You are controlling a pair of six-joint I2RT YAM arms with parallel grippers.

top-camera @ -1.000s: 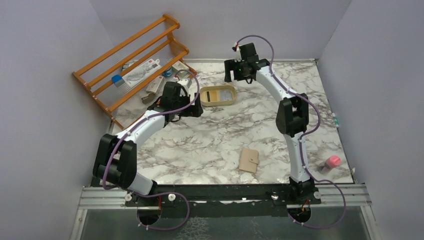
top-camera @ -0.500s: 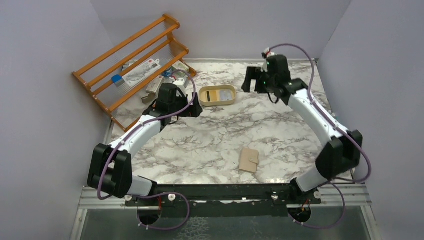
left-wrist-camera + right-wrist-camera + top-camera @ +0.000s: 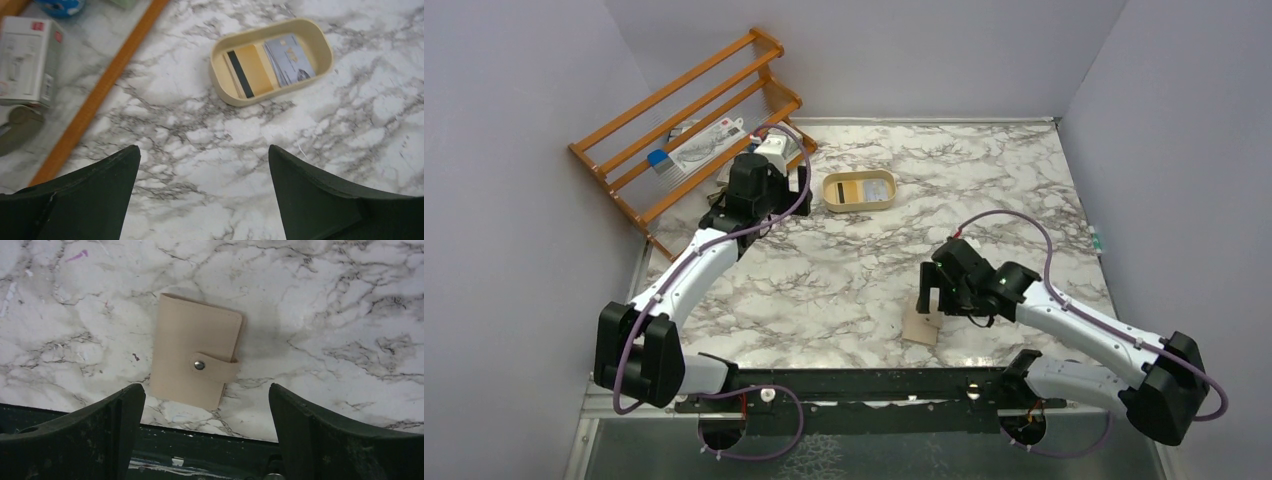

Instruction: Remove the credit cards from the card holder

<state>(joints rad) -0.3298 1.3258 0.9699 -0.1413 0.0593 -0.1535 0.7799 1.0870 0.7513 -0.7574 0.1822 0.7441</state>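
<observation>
The tan card holder [image 3: 195,350] lies folded and snapped shut near the table's front edge, and my right arm partly covers it in the top view [image 3: 918,326]. My right gripper [image 3: 204,390] hovers just above it, open and empty [image 3: 931,290]. Two credit cards lie in the oval cream tray [image 3: 215,62] at the back: a yellowish card with a black stripe [image 3: 252,75] and a light blue card [image 3: 290,59]. My left gripper [image 3: 204,150] stands open over bare marble to the left of the tray [image 3: 859,207], holding nothing.
An orange wooden rack [image 3: 684,115] with boxes and small items stands at the back left; its rail [image 3: 100,92] and a white box [image 3: 25,60] lie close to my left gripper. The dark front rail [image 3: 200,440] runs just in front of the card holder.
My right arm has swung from the back of the table beside the tray down to the front, over the card holder, with its jaws opened wide. My left arm has drawn back slightly to the left.
</observation>
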